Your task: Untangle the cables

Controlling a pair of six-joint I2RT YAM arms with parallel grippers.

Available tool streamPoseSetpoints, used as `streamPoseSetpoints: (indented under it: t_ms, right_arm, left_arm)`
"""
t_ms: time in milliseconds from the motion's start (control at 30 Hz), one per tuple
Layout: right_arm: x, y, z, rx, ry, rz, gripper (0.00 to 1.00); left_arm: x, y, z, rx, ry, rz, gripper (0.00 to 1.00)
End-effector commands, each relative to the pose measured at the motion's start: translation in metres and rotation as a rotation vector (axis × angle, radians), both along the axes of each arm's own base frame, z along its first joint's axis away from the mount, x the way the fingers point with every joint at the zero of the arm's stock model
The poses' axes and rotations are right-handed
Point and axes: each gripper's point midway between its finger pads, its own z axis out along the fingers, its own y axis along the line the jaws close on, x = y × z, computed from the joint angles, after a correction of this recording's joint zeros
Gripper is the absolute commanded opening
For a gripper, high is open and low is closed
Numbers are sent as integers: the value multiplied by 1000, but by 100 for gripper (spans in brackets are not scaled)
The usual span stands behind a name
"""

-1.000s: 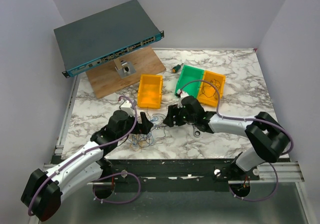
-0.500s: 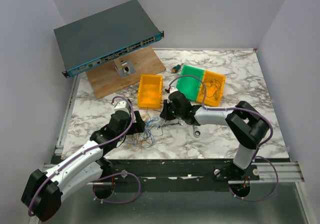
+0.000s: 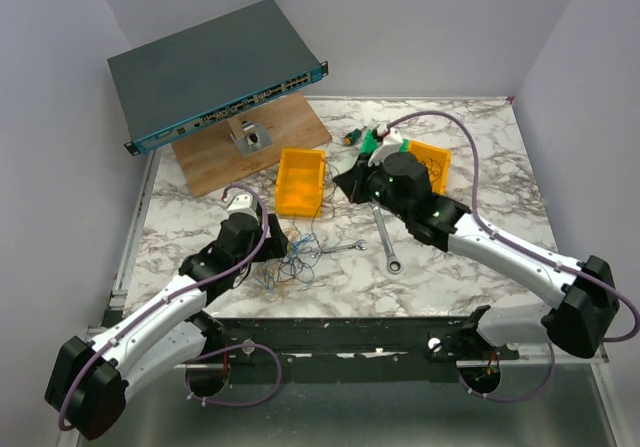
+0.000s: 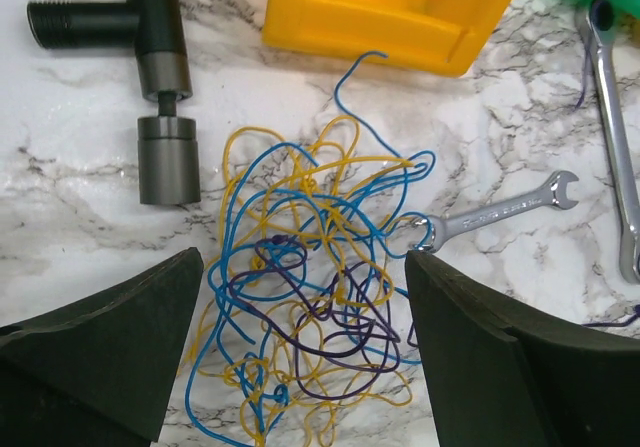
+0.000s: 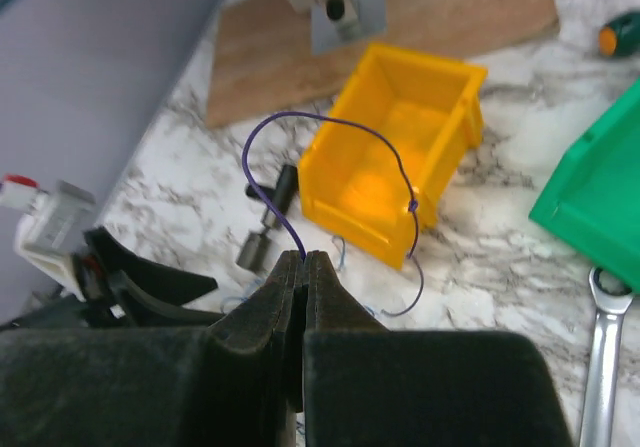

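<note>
The cables (image 4: 310, 287) lie as a loose tangle of thin blue, yellow and purple wires (image 3: 298, 264) on the marble table (image 3: 480, 217), in front of the left arm. My left gripper (image 4: 305, 367) hovers over the tangle, open, with one finger on each side and nothing held. In the top view the left gripper (image 3: 283, 240) sits just left of the tangle. My right gripper (image 5: 305, 259) is raised near the bins (image 3: 350, 182), shut on one purple wire (image 5: 330, 122). That wire arches up from its tips and hangs down in front of the yellow bin.
A yellow bin (image 3: 300, 180) stands just behind the tangle, with green (image 3: 377, 147) and orange (image 3: 436, 157) bins to its right. A small wrench (image 4: 500, 212) touches the tangle's right edge and a long wrench (image 3: 386, 237) lies beyond. A dark metal T-piece (image 4: 160, 87) is just left of the yellow bin, and a wooden board (image 3: 270, 137) and network switch (image 3: 215, 72) are at the back left.
The right gripper has shut on a purple wire at the tangle, then lifted it up and back toward the bins. The left gripper has crept a little to the left.
</note>
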Motion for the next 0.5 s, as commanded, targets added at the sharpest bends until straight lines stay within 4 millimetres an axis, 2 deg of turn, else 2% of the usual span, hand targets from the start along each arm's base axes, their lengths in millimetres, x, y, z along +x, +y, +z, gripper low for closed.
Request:
streamPoseSetpoints:
  t_ms: [0,100,267,467]
  right_arm:
    - [6,-20,47,-31,-70,-80,1]
    - [16,-39,82,-17,-125,-169,1]
    - [36,-72,132,6,-182,-300,1]
    - [40,-88,189,78,-252,-321,1]
  left_arm:
    - [11,-10,29,8,-77,-74,84]
    - [11,-21,32,-15,-93,-128,84]
    - [11,-26,28,-23,-79,-155,84]
    - [10,-33,30,-36,-87,-195,84]
